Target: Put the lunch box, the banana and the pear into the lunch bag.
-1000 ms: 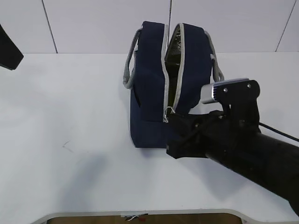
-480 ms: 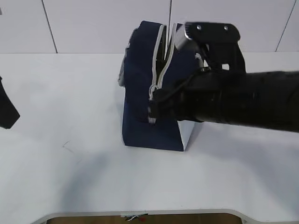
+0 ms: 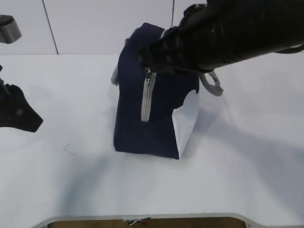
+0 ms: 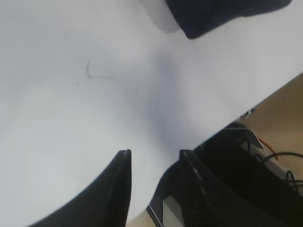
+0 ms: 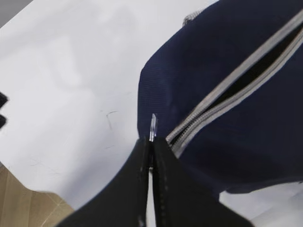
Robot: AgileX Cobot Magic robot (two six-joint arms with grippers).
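The navy lunch bag [image 3: 152, 114] stands tilted on the white table, white side panel to the right, and its corner shows in the left wrist view [image 4: 213, 14]. Its grey zipper [image 3: 146, 102] runs shut down the front; higher up it still gapes [image 5: 255, 71]. My right gripper [image 3: 148, 71] reaches across the bag's top and is shut on the metal zipper pull [image 5: 152, 126], jaws pressed together [image 5: 151, 141]. My left gripper [image 3: 28, 121] hovers at the far left, open over bare table [image 4: 154, 158]. The lunch box, the banana and the pear are out of view.
A grey webbing handle [image 3: 213, 85] hangs off the bag's right side. The table's front edge [image 3: 142, 217] curves near the bottom; beyond the table edge lie dark equipment and cables [image 4: 265, 161]. A faint scratch [image 4: 90, 71] marks the tabletop.
The right gripper has risen and swung left with the zipper pull, drawing the zipper shut along the bag's front. The bag tipped and slid left. The left arm came down and a little further into view at the left.
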